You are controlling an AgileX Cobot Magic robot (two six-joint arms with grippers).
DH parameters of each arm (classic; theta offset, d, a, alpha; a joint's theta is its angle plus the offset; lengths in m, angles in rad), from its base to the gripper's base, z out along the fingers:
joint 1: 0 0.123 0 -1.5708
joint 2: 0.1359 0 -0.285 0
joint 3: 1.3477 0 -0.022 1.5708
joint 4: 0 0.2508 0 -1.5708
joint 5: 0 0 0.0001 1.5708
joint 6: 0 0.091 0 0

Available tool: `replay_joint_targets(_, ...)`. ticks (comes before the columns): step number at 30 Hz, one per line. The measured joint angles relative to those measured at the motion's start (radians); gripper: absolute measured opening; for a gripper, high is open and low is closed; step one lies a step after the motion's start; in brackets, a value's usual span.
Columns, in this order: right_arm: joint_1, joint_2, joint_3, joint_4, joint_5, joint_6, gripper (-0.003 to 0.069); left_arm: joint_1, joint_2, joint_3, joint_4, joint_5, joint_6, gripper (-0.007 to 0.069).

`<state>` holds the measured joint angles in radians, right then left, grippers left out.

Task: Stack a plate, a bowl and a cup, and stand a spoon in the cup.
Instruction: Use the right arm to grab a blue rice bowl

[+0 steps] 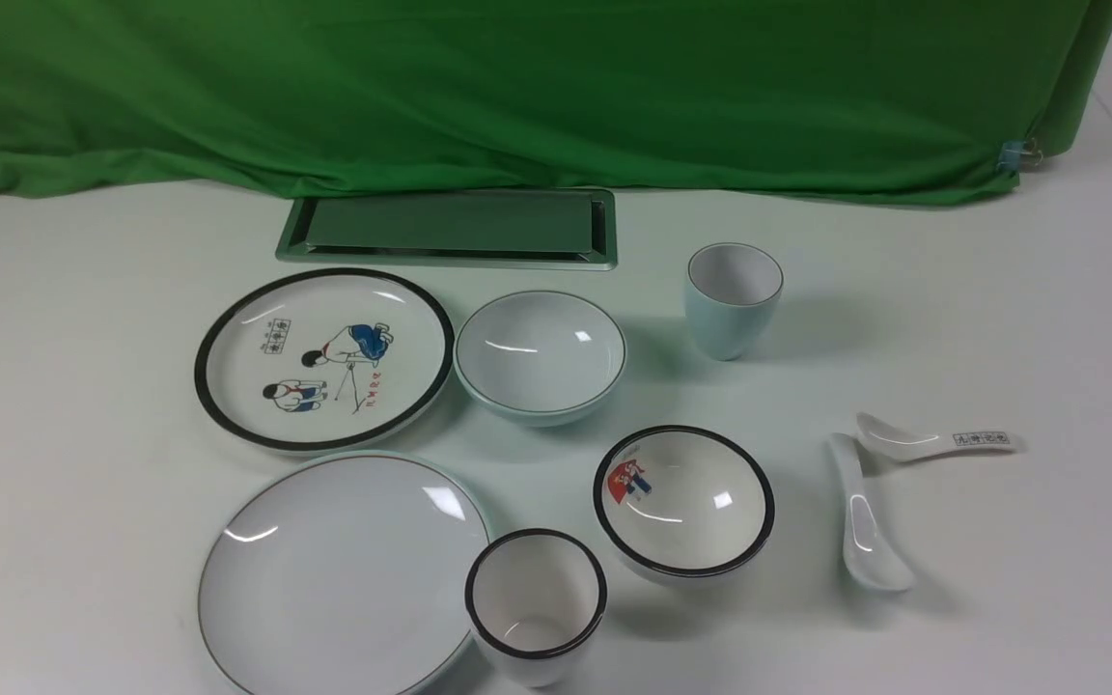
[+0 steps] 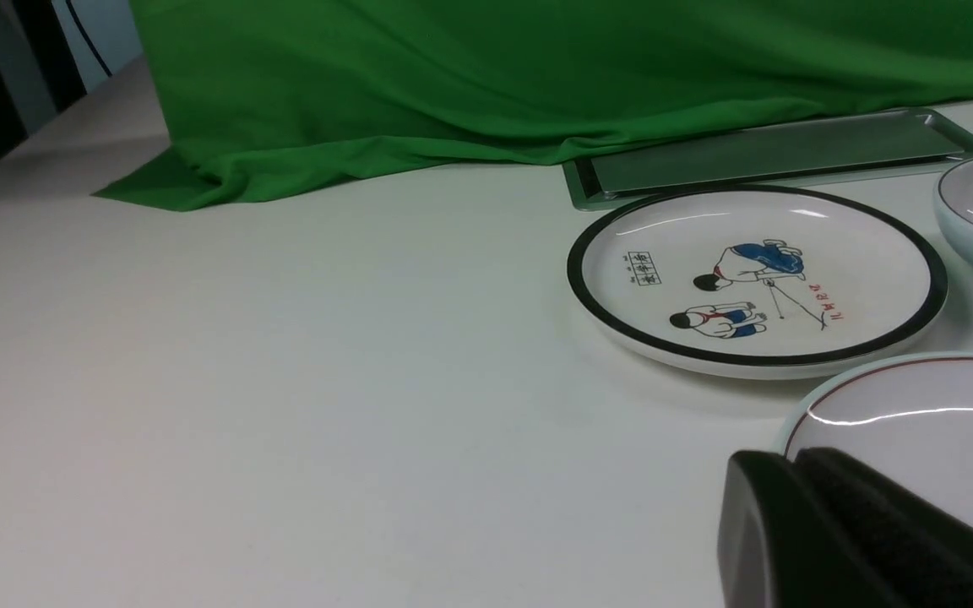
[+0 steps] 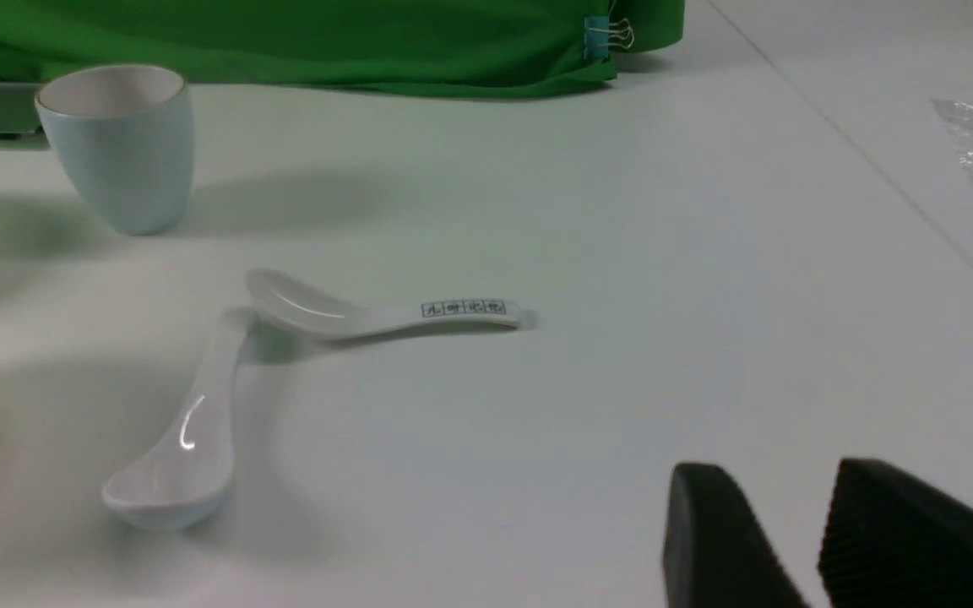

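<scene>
The plain white plate (image 1: 324,579) lies at the front left, and its rim also shows in the left wrist view (image 2: 917,414). The pale blue bowl (image 1: 540,352) sits behind it at the centre. The pale blue-green cup (image 1: 733,299) stands upright at the back right, also seen in the right wrist view (image 3: 119,143). The plain white spoon (image 1: 865,521) lies at the right, bowl toward the front, also seen in the right wrist view (image 3: 191,439). My left gripper (image 2: 795,460) is shut and empty, just left of the plate's rim. My right gripper (image 3: 778,473) is open and empty, right of the spoons.
A cartoon plate with a black rim (image 1: 421,328) lies behind the plain plate. A black-rimmed bowl (image 1: 683,502) and a black-rimmed white cup (image 1: 537,603) stand at the front centre. A spoon with a printed handle (image 1: 942,441) touches the plain spoon's handle end. A metal tray (image 1: 450,227) lies before the green cloth.
</scene>
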<state>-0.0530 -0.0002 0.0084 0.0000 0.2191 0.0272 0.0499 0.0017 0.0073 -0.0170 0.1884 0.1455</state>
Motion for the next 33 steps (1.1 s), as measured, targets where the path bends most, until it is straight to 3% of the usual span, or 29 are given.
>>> replay_joint_targets(22, 0.000, 0.000, 0.000, 0.000, 0.000, 0.010, 0.0243, 0.000, 0.000, 0.000, 0.008, -0.004, 0.000, -0.0029)
replay_joint_targets(24, 0.000, 0.000, 0.000, 0.022, 0.000, 0.098, 0.0243, 0.000, 0.000, 0.000, 0.002, -0.040, 0.000, -0.0029)
replay_joint_targets(28, 0.000, 0.000, 0.000, 0.152, 0.000, 0.399, 0.0243, 0.000, 0.000, 0.000, -0.015, -0.122, 0.000, -0.0029)
replay_joint_targets(30, 0.000, 0.000, 0.000, 0.252, 0.001, 0.750, 0.0243, 0.000, 0.000, 0.000, -0.019, -0.165, 0.005, -0.0029)
replay_joint_targets(32, 0.000, 0.000, 0.000, 0.271, 0.001, 0.883, 0.0243, 0.000, 0.000, 0.000, -0.004, -0.182, 0.017, -0.0029)
replay_joint_targets(33, 0.000, 0.000, 0.000, 0.273, 0.001, 0.892, 0.0243, 0.000, 0.000, 0.000, -0.001, -0.182, 0.017, -0.0029)
